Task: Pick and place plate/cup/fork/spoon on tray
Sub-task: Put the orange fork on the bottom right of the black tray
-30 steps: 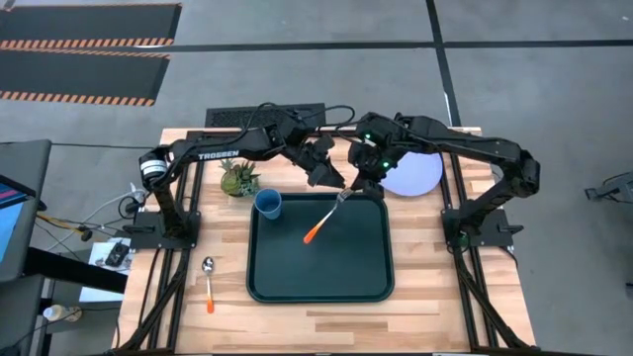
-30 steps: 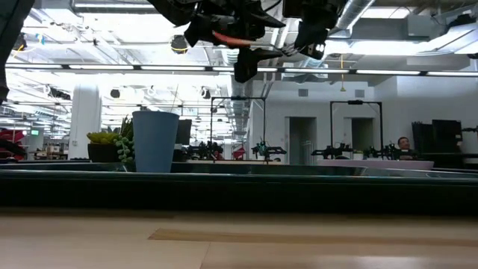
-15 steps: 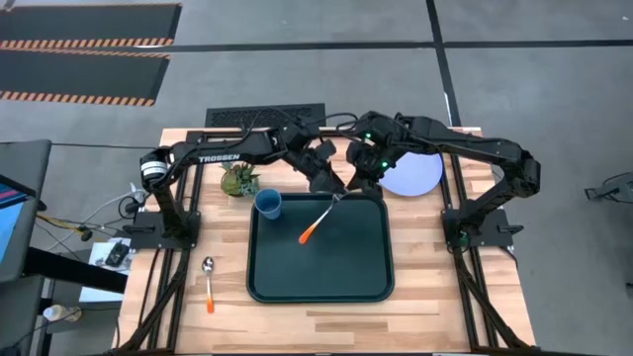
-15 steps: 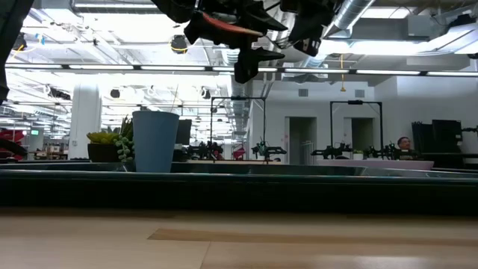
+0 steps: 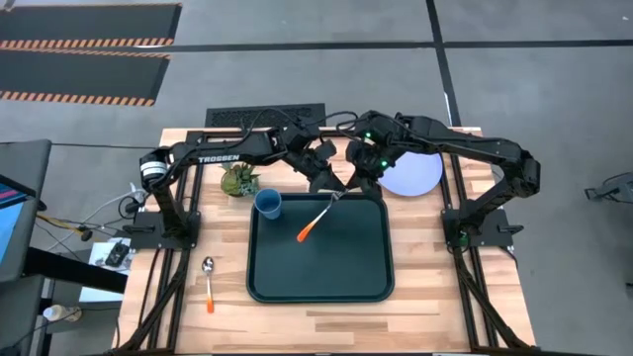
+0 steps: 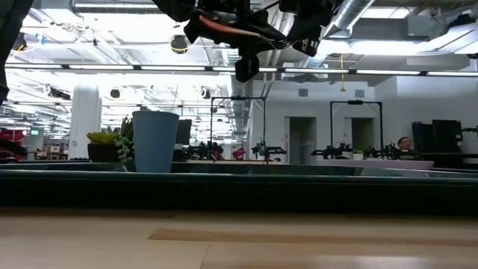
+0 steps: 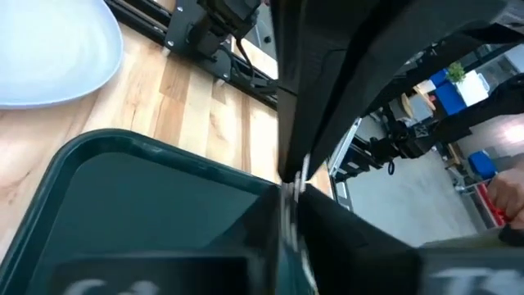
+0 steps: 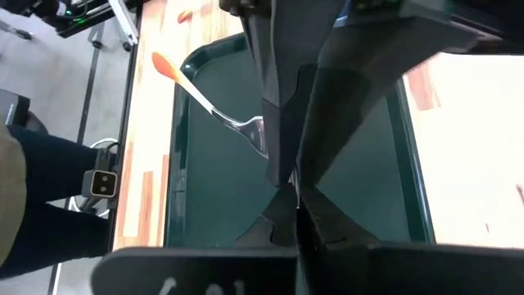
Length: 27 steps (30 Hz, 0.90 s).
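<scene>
High view: "TROSSEN" reads on the left arm. On the wood-slat table (image 5: 415, 297), both pincers meet above the tray's (image 5: 321, 277) far edge; the left pincer (image 5: 331, 190) pinches the fork (image 5: 316, 218), whose handle slants out over the tray.

Low view: a bright hall behind.

Right wrist view: the right pincer (image 8: 286, 192) is closed on the tines.
</scene>
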Available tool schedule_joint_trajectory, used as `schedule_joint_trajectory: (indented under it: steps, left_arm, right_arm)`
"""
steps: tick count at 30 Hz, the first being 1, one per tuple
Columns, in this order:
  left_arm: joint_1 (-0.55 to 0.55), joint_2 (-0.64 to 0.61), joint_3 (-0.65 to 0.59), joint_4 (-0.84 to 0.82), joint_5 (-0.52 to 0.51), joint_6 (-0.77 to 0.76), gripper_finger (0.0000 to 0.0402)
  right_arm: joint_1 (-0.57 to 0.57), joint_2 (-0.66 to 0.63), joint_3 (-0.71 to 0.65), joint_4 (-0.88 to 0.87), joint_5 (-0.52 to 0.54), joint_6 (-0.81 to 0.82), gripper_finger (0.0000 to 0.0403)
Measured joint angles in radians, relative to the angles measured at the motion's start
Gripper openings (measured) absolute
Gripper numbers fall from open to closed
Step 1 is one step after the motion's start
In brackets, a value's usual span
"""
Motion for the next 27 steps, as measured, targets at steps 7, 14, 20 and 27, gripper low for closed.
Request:
schedule_joint_trajectory:
  steps: [7, 14, 20, 27]
  left_arm:
    - [-0.032, -0.002, 0.001, 0.02, -0.117, -0.031, 0.0002]
    - [-0.086, 0.0, -0.001, 0.084, -0.348, -0.075, 0.0]
    - [-0.126, 0.0, -0.098, 0.353, -0.571, -0.188, 0.0]
    - [-0.19, 0.0, -0.34, 0.662, -0.695, -0.302, 0.0]
  right_arm:
    - [-0.015, -0.033, -0.002, -0.021, 0.006, 0.003, 0.0066]
    - [-0.113, -0.249, 0.0, -0.106, -0.006, 0.042, 0.0128]
    - [-0.184, -0.463, 0.0, -0.109, 0.059, 0.11, 0.0145]
    - [-0.192, -0.598, 0.0, -0.109, 0.118, 0.112, 0.0133]
